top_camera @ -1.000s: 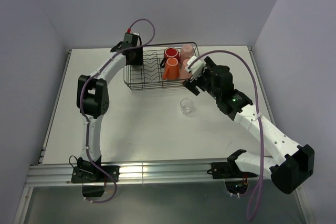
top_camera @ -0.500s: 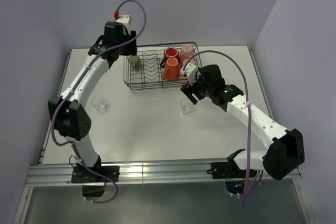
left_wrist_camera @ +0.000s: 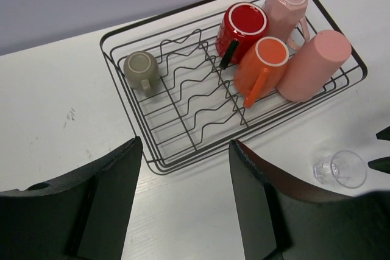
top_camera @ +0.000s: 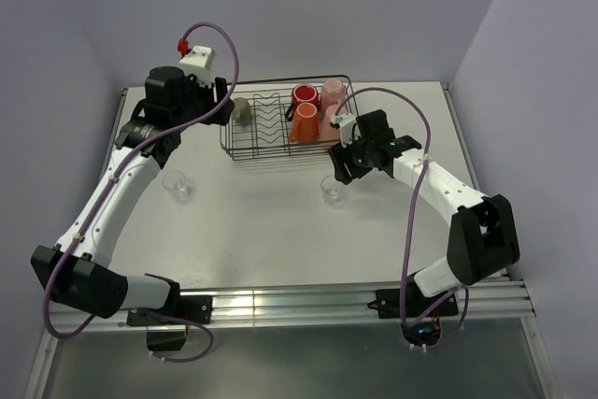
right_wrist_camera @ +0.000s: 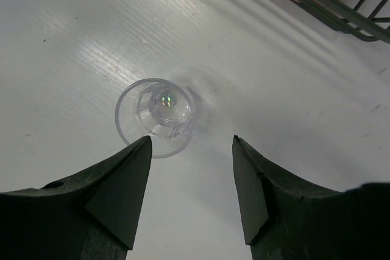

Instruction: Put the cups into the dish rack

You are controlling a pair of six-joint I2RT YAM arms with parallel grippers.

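Grey-olive mug point(left_wrist_camera: 141, 70) is now in the dish rack point(left_wrist_camera: 183, 101) at its left end, and the left gripper point(left_wrist_camera: 184, 144) has pulled back from it: a second ago it sat right on that corner, now the whole rack lies ahead of and below its fingers. Its jaws are spread wide with nothing between them. So we count that cup as loaded. Further off from this gripper, at the rack's other end, sit the red mug point(left_wrist_camera: 242, 25), orange mug point(left_wrist_camera: 265, 62), pink mug point(left_wrist_camera: 287, 4) and salmon tumbler point(left_wrist_camera: 317, 65) — five in. The right gripper point(right_wrist_camera: 192, 141) has swung off the rack's right end and now hangs over a clear glass point(right_wrist_camera: 159, 114) standing on the table point(top_camera: 262, 231). The glass is directly below it, nearer the left finger than the right, not yet between the tips. Jaws are well apart and hold nothing. We read this as the approach for the next pick — the gripper needs to shift slightly and drop before closing. A second clear glass point(top_camera: 176, 185) waits on the table below and behind the left gripper, well apart from it, so two cups are left.
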